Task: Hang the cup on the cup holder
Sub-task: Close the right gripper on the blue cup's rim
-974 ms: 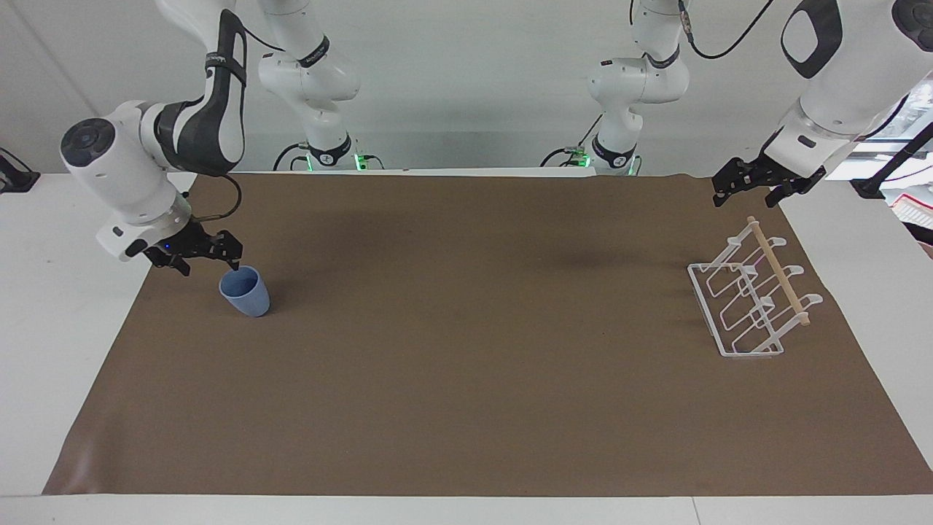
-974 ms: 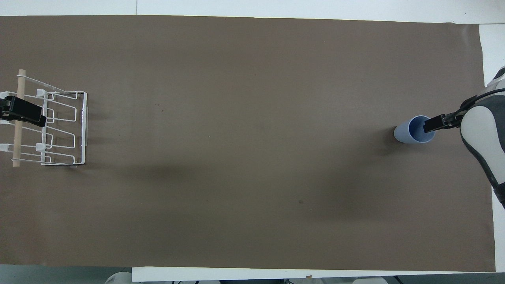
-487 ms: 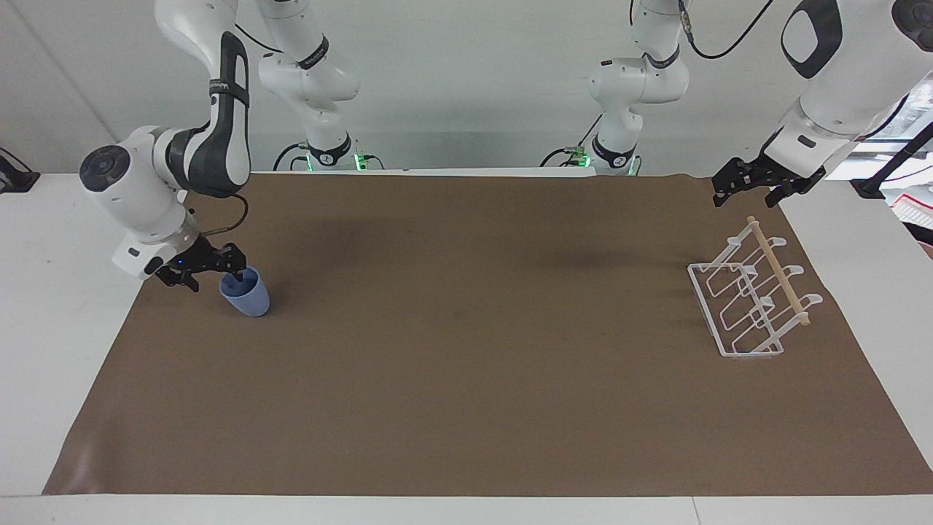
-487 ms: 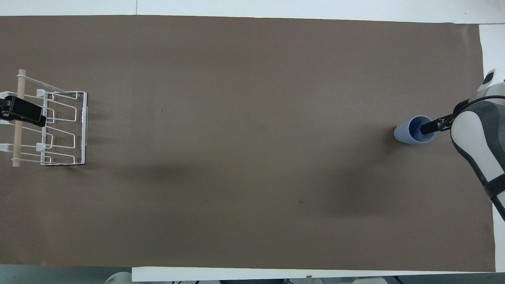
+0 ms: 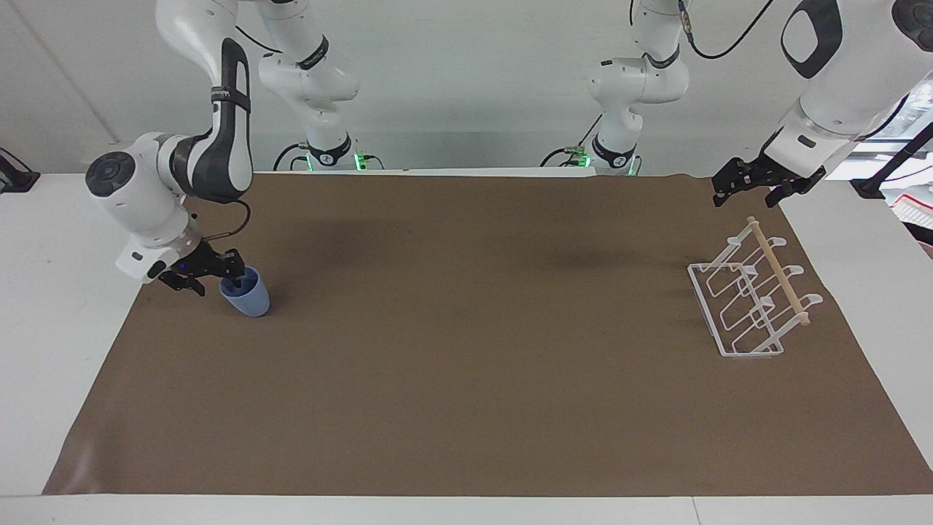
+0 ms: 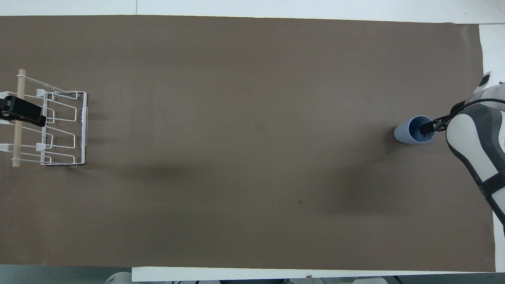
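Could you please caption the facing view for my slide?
Right gripper at the rim of the cup; left gripper waits above the cup holder.

A robotics lab: two white robot arms (image 5: 313,80) are bolted at the far edge of a white desk (image 5: 44,306) covered by a plain brown mat (image 5: 466,364), with cables (image 5: 718,44) running along the arms and green indicator lights (image 5: 357,160) at the bases.

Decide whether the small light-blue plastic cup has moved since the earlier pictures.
No. The light-blue plastic cup sits at the same spot on the brown mat in both views.
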Controlling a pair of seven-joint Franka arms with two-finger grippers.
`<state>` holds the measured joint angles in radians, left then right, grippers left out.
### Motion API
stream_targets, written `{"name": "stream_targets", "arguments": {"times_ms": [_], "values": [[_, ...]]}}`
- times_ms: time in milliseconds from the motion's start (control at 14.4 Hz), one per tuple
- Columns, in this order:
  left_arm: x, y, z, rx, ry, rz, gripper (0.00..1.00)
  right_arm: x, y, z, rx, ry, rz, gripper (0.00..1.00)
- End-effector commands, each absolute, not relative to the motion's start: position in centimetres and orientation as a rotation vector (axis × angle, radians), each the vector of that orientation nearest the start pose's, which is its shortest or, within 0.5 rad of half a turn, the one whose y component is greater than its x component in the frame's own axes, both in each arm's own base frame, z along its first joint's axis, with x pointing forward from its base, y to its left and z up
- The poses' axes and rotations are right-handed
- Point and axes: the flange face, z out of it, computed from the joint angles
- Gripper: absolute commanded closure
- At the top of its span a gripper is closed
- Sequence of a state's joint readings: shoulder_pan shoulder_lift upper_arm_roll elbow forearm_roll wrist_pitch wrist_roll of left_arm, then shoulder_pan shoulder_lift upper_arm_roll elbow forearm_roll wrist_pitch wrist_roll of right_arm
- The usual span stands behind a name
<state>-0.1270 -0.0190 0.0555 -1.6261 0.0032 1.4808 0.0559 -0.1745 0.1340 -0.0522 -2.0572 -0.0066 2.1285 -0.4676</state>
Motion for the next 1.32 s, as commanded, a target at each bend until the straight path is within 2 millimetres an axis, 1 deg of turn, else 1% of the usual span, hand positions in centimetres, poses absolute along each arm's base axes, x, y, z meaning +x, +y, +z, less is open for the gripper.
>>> {"name": "stream_targets", "arguments": {"times_ms": [0, 70, 417, 626, 696, 765, 835, 1043, 1252], "values": [[53.0, -3.7, 60.6, -3.112, 0.188, 0.194, 0.00, 54.9, -12.8, 36.3, -3.089, -0.405, 0.079, 0.48], [53.0, -3.7, 60.6, -3.112, 0.188, 0.194, 0.00, 54.8, -12.8, 36.2, -3.089, -0.405, 0.080, 0.52], [53.0, -3.7, 60.6, -3.112, 0.188, 0.194, 0.00, 54.3, -12.7, 35.6, -3.087, -0.411, 0.099, 0.54], [53.1, -3.7, 60.4, -3.111, 0.188, 0.201, 0.00, 54.2, -12.6, 35.5, -3.086, -0.415, 0.104, 0.62], [53.0, -3.6, 60.6, -3.112, 0.188, 0.196, 0.00, 54.2, -12.7, 35.5, -3.087, -0.416, 0.105, 0.69], [53.0, -3.7, 60.6, -3.112, 0.188, 0.194, 0.00, 54.2, -12.7, 35.6, -3.087, -0.420, 0.106, 0.82], [53.0, -3.7, 60.6, -3.112, 0.188, 0.194, 0.00, 54.2, -12.7, 35.6, -3.088, -0.418, 0.106, 0.99], [53.0, -3.6, 60.5, -3.110, 0.188, 0.196, 0.00, 54.2, -12.6, 35.6, -3.093, -0.436, 0.113, 1.00], [53.1, -3.7, 60.7, -3.112, 0.193, 0.179, 0.00, 54.8, -12.4, 36.7, -3.087, -0.451, 0.127, 1.00]]}}
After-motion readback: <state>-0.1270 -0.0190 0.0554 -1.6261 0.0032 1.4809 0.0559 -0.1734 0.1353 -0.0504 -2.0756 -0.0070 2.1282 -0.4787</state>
